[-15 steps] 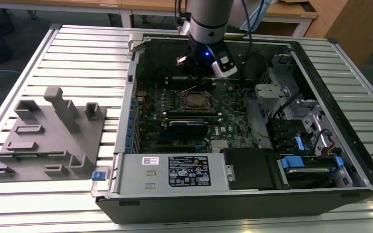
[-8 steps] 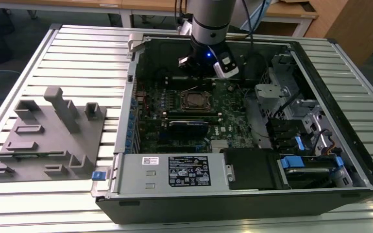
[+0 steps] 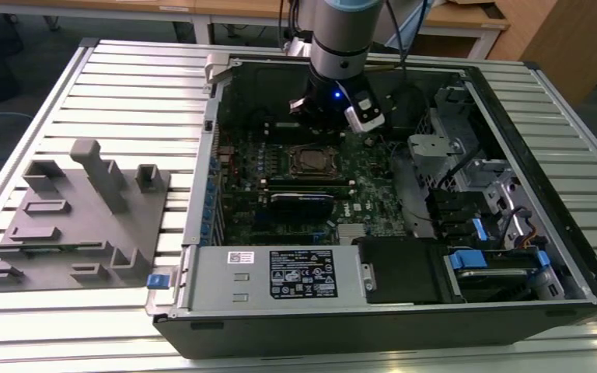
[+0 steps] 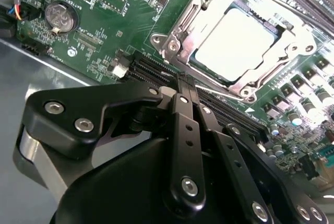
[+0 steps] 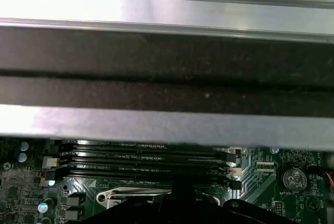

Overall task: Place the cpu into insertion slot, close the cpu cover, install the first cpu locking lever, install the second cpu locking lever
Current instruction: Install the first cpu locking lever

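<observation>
Second wrist view showed the dull silver-grey square cpu (image 4: 235, 38) seated in the silver-rimmed square insertion slot (image 4: 169, 46). The thin silver windowed cpu cover (image 4: 255, 80) lay flat around it. Just beside the slot, over the long black memory slots (image 4: 146, 70), the black gripper (image 4: 180, 84) hung with fingers pressed together, gripping nothing. Whether the slot's locking levers were latched was hard to make out. First wrist view cut the slot off behind the gripper.

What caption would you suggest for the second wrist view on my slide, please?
Gripper poised at the memory slots, fingers shut, beside the cpu seated under the lowered cpu cover.
</observation>
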`<state>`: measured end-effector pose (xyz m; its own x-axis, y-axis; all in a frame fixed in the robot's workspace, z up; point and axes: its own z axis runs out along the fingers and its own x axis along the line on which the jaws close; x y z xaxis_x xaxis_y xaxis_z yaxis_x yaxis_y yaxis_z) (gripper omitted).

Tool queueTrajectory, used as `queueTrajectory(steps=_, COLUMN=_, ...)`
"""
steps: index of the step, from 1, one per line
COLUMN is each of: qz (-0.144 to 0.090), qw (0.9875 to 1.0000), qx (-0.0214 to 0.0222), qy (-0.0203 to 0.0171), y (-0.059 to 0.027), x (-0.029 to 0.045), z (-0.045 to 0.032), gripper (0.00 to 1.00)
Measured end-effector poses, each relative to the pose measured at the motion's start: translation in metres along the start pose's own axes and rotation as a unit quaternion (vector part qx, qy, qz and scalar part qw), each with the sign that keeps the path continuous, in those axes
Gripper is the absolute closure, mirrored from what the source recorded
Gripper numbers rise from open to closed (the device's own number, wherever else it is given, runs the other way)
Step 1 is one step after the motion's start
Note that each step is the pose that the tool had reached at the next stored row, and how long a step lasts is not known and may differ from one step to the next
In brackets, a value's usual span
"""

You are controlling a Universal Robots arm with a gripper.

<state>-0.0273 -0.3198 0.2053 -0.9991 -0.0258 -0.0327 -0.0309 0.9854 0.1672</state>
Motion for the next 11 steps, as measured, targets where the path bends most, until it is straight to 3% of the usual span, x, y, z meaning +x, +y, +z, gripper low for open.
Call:
queueTrajectory(steps=5, qz=0.0, qw=1.0, qx=0.0043, qy=0.0002, y=0.0003, x=-0.0008, z=0.0025, gripper=0.9)
queueTrajectory(steps=11, qz=0.0, qw=1.0, qx=0.0047, qy=0.0002, y=0.0042, x=-0.0009, z=0.0033, gripper=0.9)
